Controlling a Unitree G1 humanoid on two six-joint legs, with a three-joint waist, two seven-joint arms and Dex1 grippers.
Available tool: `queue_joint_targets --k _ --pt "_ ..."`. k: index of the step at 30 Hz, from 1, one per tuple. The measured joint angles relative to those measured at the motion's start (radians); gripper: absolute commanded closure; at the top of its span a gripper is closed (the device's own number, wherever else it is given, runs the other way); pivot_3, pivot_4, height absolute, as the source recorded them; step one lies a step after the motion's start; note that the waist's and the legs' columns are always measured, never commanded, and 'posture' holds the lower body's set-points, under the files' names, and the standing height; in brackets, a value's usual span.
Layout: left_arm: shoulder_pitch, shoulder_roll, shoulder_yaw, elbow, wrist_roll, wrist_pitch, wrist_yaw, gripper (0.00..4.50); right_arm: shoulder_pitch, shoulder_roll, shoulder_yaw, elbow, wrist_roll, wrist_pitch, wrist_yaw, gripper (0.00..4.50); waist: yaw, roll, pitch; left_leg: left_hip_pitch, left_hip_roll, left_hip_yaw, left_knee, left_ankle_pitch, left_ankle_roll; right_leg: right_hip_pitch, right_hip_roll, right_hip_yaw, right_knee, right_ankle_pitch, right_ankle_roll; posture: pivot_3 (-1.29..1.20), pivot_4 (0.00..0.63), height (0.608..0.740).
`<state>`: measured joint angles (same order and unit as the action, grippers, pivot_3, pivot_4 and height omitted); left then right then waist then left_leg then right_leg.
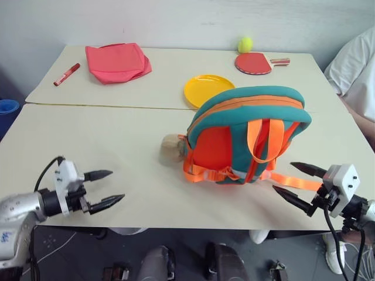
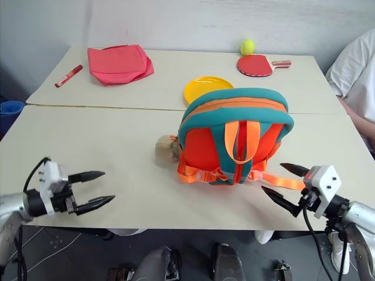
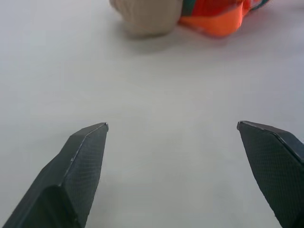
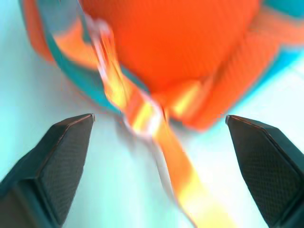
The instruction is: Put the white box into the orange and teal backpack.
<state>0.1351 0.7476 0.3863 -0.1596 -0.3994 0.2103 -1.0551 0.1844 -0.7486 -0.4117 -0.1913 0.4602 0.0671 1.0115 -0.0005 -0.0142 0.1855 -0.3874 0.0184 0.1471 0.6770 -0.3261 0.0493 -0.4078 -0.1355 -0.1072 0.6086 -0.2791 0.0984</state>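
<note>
The orange and teal backpack stands on the near table with its orange straps toward me and a tan plush toy at its left side. The white box is out of view. My left gripper hovers open over the table's front left, well apart from the backpack, with nothing between its fingers. My right gripper is open at the front right, just off the backpack's loose orange strap, holding nothing. In the left wrist view the plush toy lies ahead of the open fingers.
On the far table lie a folded pink-red cloth bag, a red marker, a yellow plate, a red paddle and a yellow-green ball. A person in white sits at the right edge.
</note>
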Motion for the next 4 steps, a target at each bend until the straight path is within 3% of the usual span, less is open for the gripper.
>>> queue_joint_targets --k 4 --pt "-0.006 0.000 -0.003 0.022 0.044 -0.077 0.033 0.00 -0.033 -0.034 0.004 0.085 -0.036 -0.118 0.067 0.02 0.001 0.000 0.000 0.001 0.001 -0.001 -0.003 0.001 -0.002 -0.002 0.000 0.000 0.002 -0.001 -0.003 0.00 0.150 0.740"
